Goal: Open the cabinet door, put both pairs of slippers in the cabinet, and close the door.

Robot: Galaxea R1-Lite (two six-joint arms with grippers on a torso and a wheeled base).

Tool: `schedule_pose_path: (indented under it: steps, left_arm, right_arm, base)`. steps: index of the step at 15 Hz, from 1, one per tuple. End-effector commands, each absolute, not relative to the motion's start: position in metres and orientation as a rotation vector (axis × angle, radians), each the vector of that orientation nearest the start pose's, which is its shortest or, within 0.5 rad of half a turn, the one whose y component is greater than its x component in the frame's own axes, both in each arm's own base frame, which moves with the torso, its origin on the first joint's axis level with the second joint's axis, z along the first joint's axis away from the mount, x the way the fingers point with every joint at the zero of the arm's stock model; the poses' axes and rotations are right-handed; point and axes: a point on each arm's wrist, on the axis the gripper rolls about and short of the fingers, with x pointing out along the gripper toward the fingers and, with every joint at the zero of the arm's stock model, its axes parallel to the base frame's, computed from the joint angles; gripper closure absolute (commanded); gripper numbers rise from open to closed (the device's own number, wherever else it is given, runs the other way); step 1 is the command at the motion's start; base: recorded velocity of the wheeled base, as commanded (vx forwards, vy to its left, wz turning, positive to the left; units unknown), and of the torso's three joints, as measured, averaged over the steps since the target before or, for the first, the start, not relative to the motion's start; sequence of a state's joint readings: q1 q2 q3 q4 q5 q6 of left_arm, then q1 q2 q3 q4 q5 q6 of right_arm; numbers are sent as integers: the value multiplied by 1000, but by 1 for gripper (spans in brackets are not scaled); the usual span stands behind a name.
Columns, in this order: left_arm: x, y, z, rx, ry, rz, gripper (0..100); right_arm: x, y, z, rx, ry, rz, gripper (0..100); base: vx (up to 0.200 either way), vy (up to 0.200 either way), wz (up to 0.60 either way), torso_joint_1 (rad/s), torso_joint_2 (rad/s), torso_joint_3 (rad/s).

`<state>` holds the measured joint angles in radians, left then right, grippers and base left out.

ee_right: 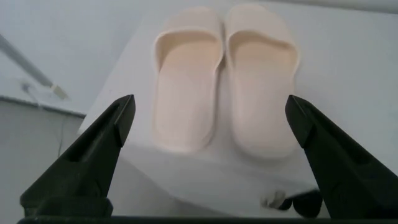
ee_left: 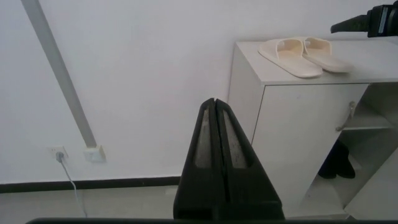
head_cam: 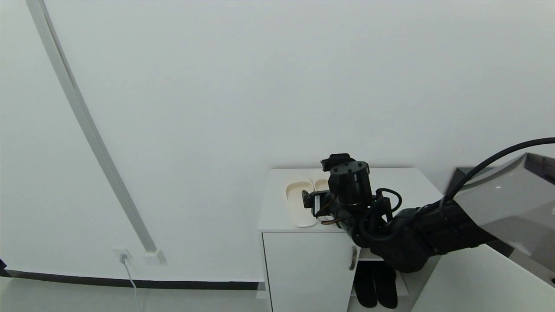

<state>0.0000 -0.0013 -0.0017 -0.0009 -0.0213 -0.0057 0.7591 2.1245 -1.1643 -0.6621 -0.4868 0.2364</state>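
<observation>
White wall [head_cam: 217,86] backs the scene. The left gripper [ee_left: 214,102] hangs pressed together, well apart from the cabinet [head_cam: 303,268]. Cream slippers [ee_right: 224,81] lie on top, framed by the spread right gripper [ee_right: 210,102], which probably needs to close on them next. Black slippers [head_cam: 376,288] already sit inside.

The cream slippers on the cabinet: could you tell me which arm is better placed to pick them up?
Right: the right gripper is at the white cabinet top, fingers open towards the cream slide slippers; the left gripper is shut, farther off.
</observation>
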Motion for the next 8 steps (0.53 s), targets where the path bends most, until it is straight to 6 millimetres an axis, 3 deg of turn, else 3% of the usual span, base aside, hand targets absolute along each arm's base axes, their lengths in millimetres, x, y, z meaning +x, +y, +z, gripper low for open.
schedule_pose_path:
  steps: [1, 3, 5, 8]
  left_arm:
    - [-23, 0, 76, -6, -3, -21, 100]
    - [-23, 0, 76, -6, -3, -21, 100]
    - [-23, 0, 76, -9, -3, -20, 100]
    - [-23, 0, 76, -9, -3, -20, 100]
  right_arm:
    - [307, 278, 99, 26, 310, 237, 0]
    - [303, 279, 84, 19, 309, 247, 0]
    - [308, 282, 64, 5, 331, 246, 0]
    - [325, 287, 54, 14, 325, 233, 0]
  base:
    - [200, 0, 0, 7, -2, 2]
    - [200, 0, 0, 10, 0, 5]
    - [0, 0, 0, 0, 0, 0]
    - [0, 0, 0, 0, 0, 0]
